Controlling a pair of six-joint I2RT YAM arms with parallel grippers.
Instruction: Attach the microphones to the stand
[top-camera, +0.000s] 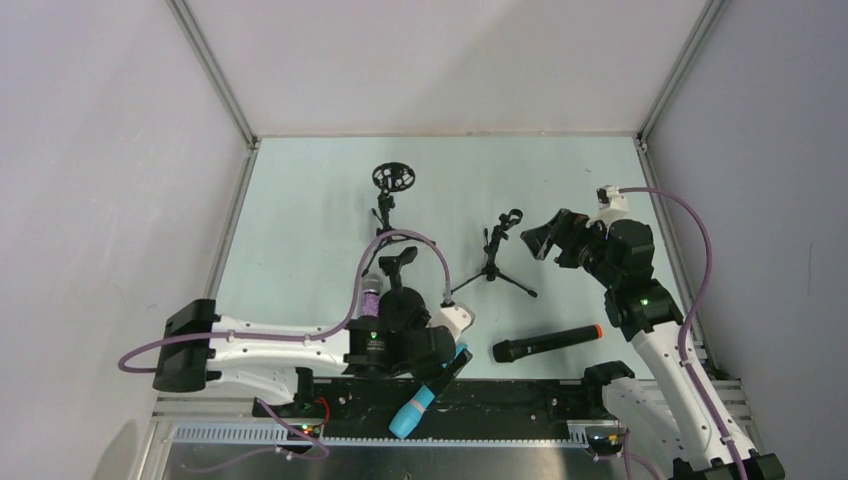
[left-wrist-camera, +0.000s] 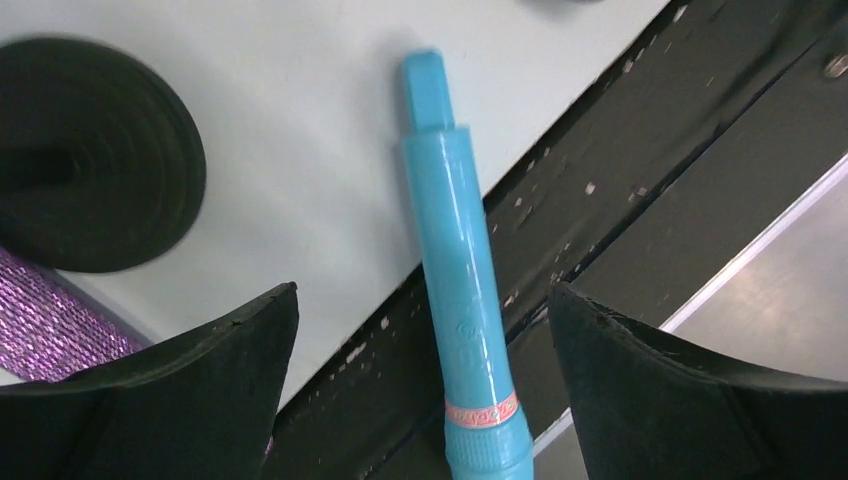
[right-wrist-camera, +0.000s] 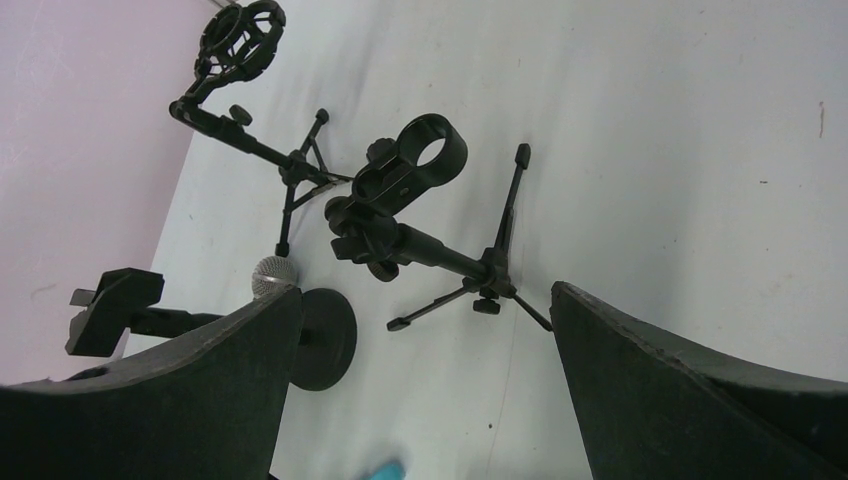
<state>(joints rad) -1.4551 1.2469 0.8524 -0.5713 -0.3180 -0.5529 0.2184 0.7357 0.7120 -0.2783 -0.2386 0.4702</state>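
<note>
The light blue microphone (top-camera: 415, 407) lies slanted across the table's dark near edge. My left gripper (top-camera: 450, 366) hovers over it, open, and in the left wrist view the blue microphone (left-wrist-camera: 465, 290) lies between the spread fingers without touching either. The purple microphone (top-camera: 371, 296) lies by the round-base stand (top-camera: 399, 268), partly under the left arm. Right of them, the black microphone with the orange ring (top-camera: 548, 343) rests on the table. My right gripper (top-camera: 541, 241) is open and empty, raised beside the tripod clip stand (top-camera: 497, 256). A shock-mount stand (top-camera: 393, 179) stands farther back.
The right wrist view shows the tripod clip stand (right-wrist-camera: 420, 200), the shock-mount stand (right-wrist-camera: 245, 45), the round base (right-wrist-camera: 325, 335) and a silver mesh head (right-wrist-camera: 272, 270). White walls close in the table on three sides. A metal rail (top-camera: 450, 432) runs along the near edge.
</note>
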